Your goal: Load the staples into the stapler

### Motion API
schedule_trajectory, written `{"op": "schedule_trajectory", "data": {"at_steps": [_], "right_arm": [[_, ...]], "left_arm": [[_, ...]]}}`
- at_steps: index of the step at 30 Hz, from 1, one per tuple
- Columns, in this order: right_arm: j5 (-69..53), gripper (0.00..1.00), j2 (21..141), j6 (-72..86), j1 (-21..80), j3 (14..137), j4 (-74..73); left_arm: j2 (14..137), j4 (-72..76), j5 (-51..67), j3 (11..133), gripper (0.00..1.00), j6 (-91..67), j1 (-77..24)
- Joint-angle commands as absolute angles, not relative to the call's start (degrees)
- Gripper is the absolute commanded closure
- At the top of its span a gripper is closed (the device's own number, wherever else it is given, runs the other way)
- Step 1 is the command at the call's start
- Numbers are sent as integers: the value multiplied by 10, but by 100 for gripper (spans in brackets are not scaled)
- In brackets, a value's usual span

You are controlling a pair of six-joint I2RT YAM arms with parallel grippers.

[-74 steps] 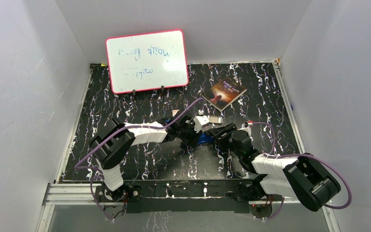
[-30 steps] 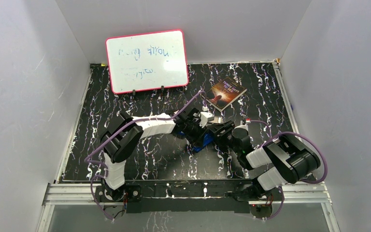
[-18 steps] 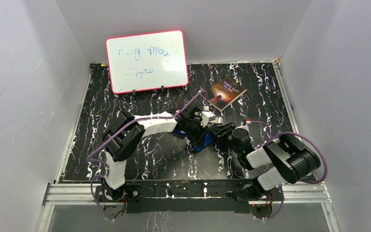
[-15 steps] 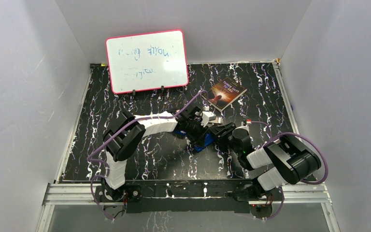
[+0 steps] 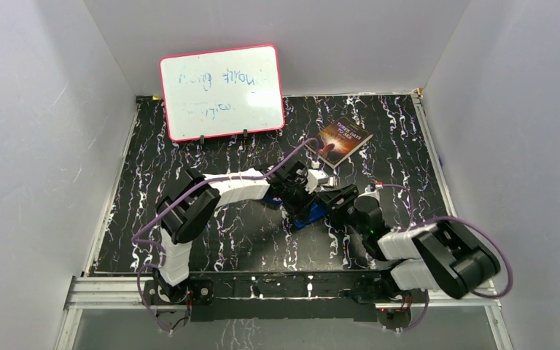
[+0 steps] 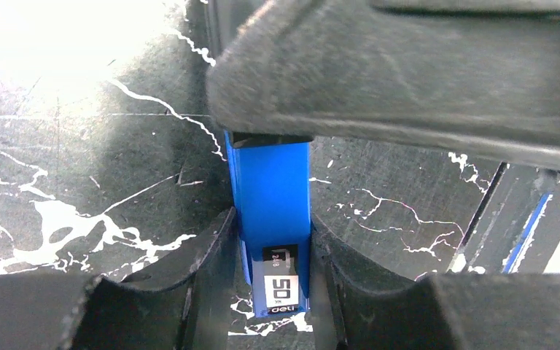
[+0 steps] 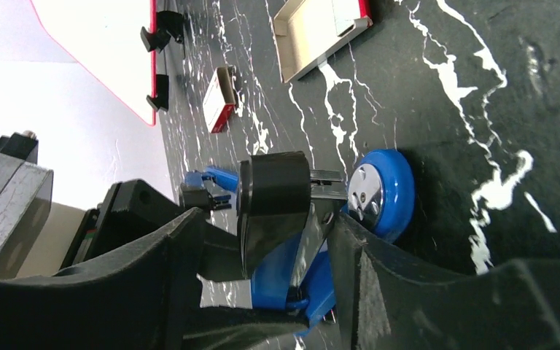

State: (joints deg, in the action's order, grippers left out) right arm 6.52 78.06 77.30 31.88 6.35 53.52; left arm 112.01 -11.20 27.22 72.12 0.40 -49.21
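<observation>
Left jaws are clamped on the blue stapler mid-counter, a good hold I reckon, since that base looks stiff while the hinged top could flop. Right jaws stand wide around its black top. Only the right wrist view shows its shiny-plated nose, and I can't spot the staples.

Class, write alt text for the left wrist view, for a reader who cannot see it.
A blue stapler sits clamped between the left hand's two black fingers, over a black, white-veined table. Its label reads 50, and a dark blurred shape covers its far end.
</observation>
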Motion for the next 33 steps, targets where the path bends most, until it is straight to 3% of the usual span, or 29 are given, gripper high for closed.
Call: {"op": "schedule_trajectory", "data": {"at_steps": [1, 9, 14, 16, 19, 20, 22, 29, 33], "right_arm": [[47, 29, 672, 736, 335, 43, 437], [187, 20, 385, 695, 334, 62, 91], [229, 18, 322, 704, 334, 83, -38], [229, 18, 312, 703, 335, 83, -41], [229, 18, 294, 682, 334, 75, -2], [229, 18, 290, 671, 334, 75, 11], [229, 18, 286, 646, 334, 80, 29], [215, 17, 291, 546, 334, 103, 70], [176, 16, 295, 508, 334, 95, 106]], "left_arm": [[1133, -84, 231, 744, 89, 65, -501], [1141, -86, 214, 757, 77, 89, -500], [1145, -86, 206, 770, 73, 92, -500], [1146, -94, 203, 776, 70, 93, -500], [1119, -103, 199, 780, 57, 99, -500], [1106, -106, 197, 780, 45, 103, -500], [1074, -112, 197, 778, 33, 116, -500], [958, -185, 199, 757, 29, 214, -454], [877, -167, 241, 662, 31, 299, -372]]}}
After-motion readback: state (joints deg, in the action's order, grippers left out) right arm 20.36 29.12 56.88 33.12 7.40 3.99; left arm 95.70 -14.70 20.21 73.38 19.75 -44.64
